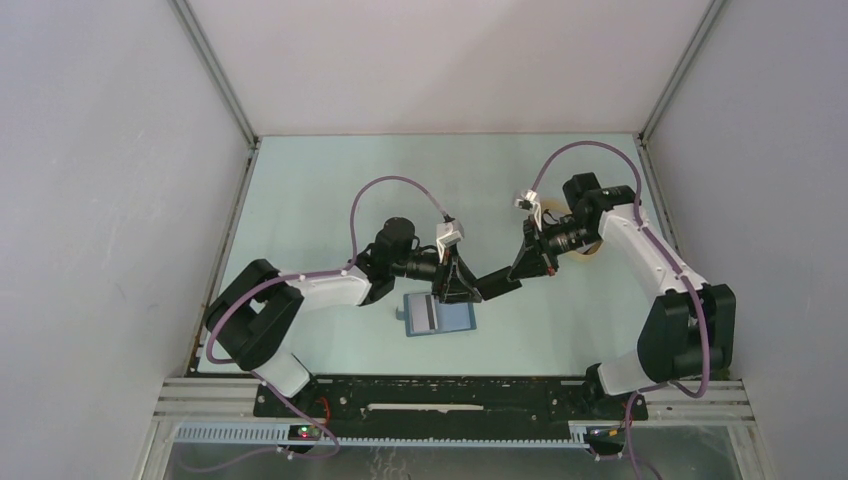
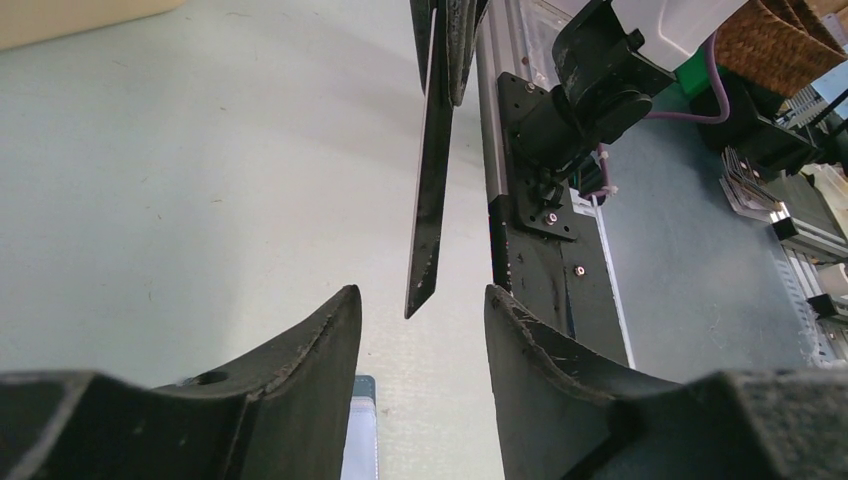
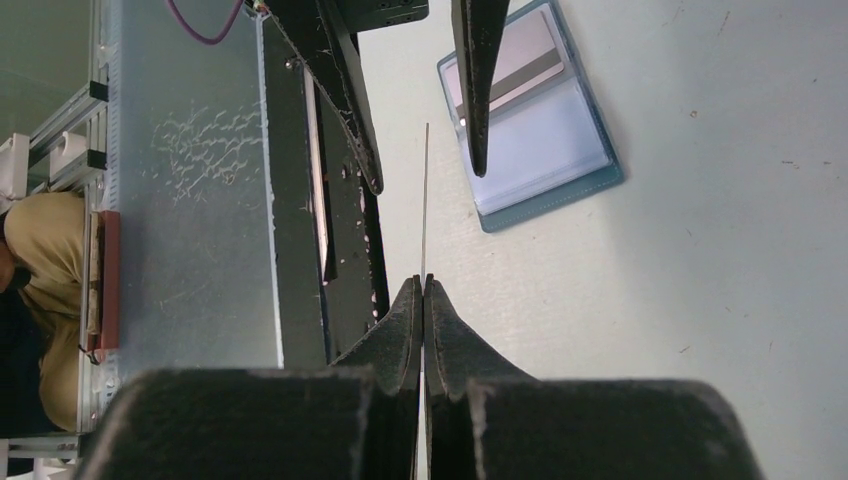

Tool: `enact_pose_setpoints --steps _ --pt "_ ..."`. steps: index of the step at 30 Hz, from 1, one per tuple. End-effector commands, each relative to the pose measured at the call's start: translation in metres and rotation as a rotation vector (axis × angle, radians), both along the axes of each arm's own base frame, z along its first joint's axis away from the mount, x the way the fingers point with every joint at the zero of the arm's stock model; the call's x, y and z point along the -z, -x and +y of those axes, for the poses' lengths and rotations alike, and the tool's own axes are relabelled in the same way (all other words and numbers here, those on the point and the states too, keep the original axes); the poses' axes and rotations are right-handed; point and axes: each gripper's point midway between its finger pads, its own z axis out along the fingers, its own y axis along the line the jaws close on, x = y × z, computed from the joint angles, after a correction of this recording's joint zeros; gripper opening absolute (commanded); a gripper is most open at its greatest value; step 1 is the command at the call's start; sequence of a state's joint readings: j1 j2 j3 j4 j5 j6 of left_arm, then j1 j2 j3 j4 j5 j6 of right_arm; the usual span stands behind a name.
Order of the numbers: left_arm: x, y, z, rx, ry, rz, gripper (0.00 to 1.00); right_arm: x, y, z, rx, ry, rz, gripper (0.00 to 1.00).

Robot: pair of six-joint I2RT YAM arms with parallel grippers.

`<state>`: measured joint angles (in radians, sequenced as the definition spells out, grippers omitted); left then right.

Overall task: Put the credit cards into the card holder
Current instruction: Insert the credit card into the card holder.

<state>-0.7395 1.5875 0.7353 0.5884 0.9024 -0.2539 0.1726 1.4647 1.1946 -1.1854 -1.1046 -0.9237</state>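
The right hand (image 3: 424, 285) is fully closed on a thin, flat, rigid credit card (image 2: 432, 180), which shows only as a dark edge in both wrist views and stands out from the fingers in the air. The left hand (image 2: 420, 300) is about half open and holds nothing; its two fingers stand on either side of the free end of this card and, as far as I can see, do not touch it. Below them, on the pale green surface (image 3: 720, 250), lies the small blue folding card holder (image 3: 550, 150), opened flat, with a white card with a dark stripe (image 3: 525, 65) already lying on one half of it. The main danger, I think, is in the passing of the card from one hand to the other. Only the tip of the card is between the left fingers, so a grip there may be shallow, and the smooth card could slip or turn. If the right hand lets go too early, the card would fall flat on the surface, where it is hard to pick up. If the left fingers meet it off centre, it could bend or be pulled crooked for the slot.
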Motion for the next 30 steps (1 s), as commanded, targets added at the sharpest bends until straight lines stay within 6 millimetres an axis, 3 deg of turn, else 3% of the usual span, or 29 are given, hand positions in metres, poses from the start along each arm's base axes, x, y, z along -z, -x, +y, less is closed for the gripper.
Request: enact_pose_setpoints --steps 1,30 --pt "-0.0322 -0.0047 -0.0083 0.029 0.072 -0.070 0.52 -0.0103 -0.0077 0.0046 -0.002 -0.023 -0.028 0.00" --pt "-0.0394 -0.0062 -0.0087 0.031 0.103 -0.051 0.34 -0.0019 -0.0089 0.0060 -0.007 -0.003 0.000 0.00"
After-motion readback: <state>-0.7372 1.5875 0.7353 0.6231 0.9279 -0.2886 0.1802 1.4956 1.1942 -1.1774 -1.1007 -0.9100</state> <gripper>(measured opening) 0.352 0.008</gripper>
